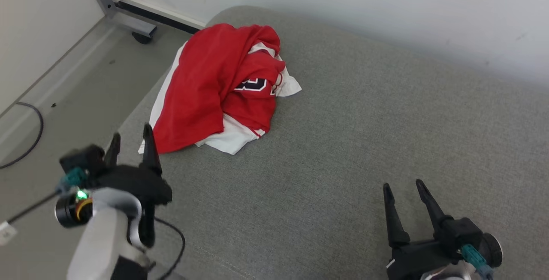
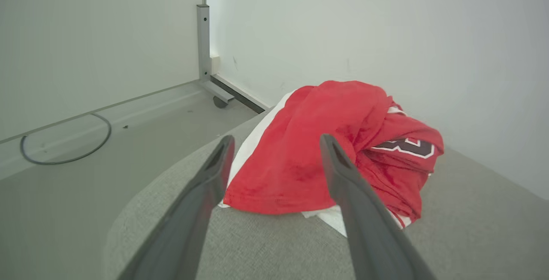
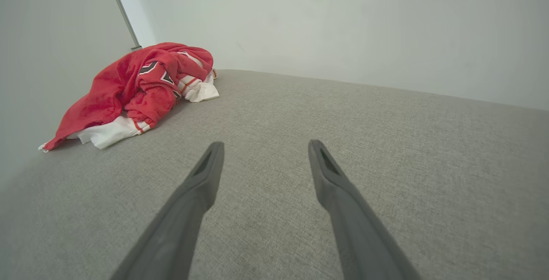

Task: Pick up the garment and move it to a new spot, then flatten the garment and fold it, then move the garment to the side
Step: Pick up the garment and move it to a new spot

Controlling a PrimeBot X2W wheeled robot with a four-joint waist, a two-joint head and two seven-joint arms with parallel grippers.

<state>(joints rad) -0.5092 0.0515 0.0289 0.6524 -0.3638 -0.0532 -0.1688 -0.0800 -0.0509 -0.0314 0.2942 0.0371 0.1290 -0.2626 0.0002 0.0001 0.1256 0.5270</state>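
Note:
The garment (image 1: 214,87), a red and white jersey with dark lettering, lies crumpled in a heap near the far left corner of the grey cushioned surface (image 1: 351,143). My left gripper (image 1: 131,138) stands open just short of the heap's near hem, nothing between its fingers. In the left wrist view the garment (image 2: 300,160) fills the gap ahead of the left gripper (image 2: 276,140). My right gripper (image 1: 403,185) is open over bare cushion at the lower right, far from the cloth. The right wrist view has the garment (image 3: 128,87) at upper left and the right gripper (image 3: 263,147) open.
The cushion's left edge drops to a grey floor (image 1: 64,100) with a black cable (image 1: 36,130) and a wheeled metal frame leg (image 1: 137,29). A pale wall (image 1: 386,5) runs behind the cushion. Bare cushion stretches across the middle and right.

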